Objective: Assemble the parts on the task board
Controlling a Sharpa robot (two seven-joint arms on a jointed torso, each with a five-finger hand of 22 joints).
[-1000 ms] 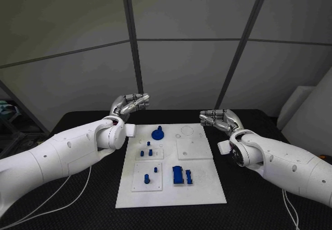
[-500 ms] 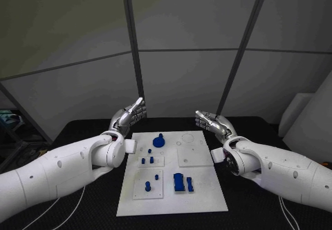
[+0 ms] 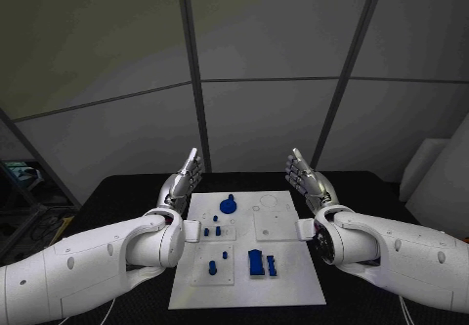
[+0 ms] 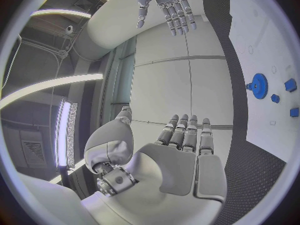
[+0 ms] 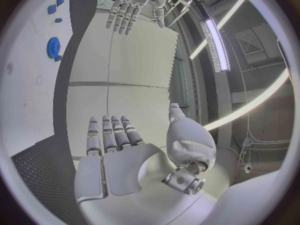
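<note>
The white task board (image 3: 293,271) lies in the middle of the black table. On it are a blue gear (image 3: 229,205), small blue pegs (image 3: 211,231), another peg (image 3: 211,268) and a blue block (image 3: 257,263). My left hand (image 3: 184,178) is raised at the board's far left corner, fingers straight and holding nothing. My right hand (image 3: 304,177) is raised at the far right corner, also flat and empty. In the left wrist view my left hand (image 4: 181,155) shows a flat palm, with the gear (image 4: 257,85) and my right hand (image 4: 167,5) beyond. The right wrist view shows my right hand (image 5: 119,155), the gear (image 5: 53,47) and my left hand (image 5: 134,7).
The black table (image 3: 127,189) extends on both sides of the board. Grey wall panels stand right behind the table. White objects (image 3: 430,169) stand at the far right beside the table.
Both hands have opened from curled to flat, fingers straightened and pointing up. The camera has tilted, so the whole picture has shifted down.
</note>
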